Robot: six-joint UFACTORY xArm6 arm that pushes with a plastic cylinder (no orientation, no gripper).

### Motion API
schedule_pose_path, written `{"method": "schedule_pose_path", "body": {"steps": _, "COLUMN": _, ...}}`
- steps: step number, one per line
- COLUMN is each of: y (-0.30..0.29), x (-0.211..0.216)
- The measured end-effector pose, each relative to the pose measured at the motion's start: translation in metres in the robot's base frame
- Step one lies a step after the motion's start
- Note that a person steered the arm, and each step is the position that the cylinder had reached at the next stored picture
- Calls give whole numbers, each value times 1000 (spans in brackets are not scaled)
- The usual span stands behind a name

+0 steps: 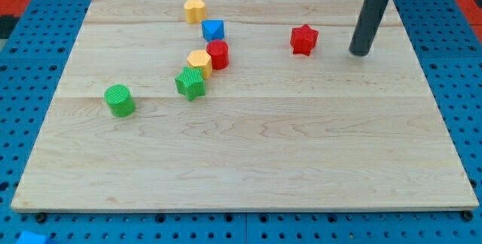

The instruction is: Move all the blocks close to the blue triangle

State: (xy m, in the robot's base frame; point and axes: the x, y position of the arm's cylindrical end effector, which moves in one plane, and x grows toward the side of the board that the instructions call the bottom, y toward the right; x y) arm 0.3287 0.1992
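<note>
Surface: pale wood board, blocks mostly in the upper left.

Cluster: blue triangle near the view's top; red cylinder just below it, touching or nearly so; yellow block and green star trailing down-left; yellow heart just above the triangle.

Outliers: green cylinder well to the left; red star to the right.

My tip sits right of the red star, near it, not touching. No gripper on this rig, so no open/closed state.

Judgement: red star is next. Line up at its mid-height and push straight left; an off-centre hit would spin it aside. Stop short of the red cylinder.
</note>
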Motion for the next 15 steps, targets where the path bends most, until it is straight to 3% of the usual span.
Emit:
{"method": "schedule_pose_path", "body": {"steps": 2, "y": -182, "x": -3}}
{"method": "schedule_pose_path", "body": {"steps": 3, "y": -132, "x": 51}}
{"method": "schedule_pose_path", "body": {"steps": 4, "y": -154, "x": 135}}
{"method": "schedule_pose_path", "body": {"steps": 5, "y": -290, "x": 147}}
{"method": "schedule_pose_path", "body": {"steps": 7, "y": -378, "x": 152}}
{"method": "schedule_pose_path", "body": {"steps": 8, "y": -378, "x": 139}}
{"method": "schedule_pose_path", "body": {"steps": 9, "y": -445, "x": 154}}
{"method": "schedule_pose_path", "body": {"steps": 10, "y": -414, "x": 113}}
{"method": "schedule_pose_path", "body": {"steps": 11, "y": -317, "x": 83}}
{"method": "schedule_pose_path", "body": {"steps": 12, "y": -302, "x": 83}}
{"method": "schedule_pose_path", "body": {"steps": 13, "y": -316, "x": 143}}
{"method": "schedule_pose_path", "body": {"steps": 14, "y": -227, "x": 145}}
{"method": "schedule_pose_path", "body": {"steps": 15, "y": -241, "x": 110}}
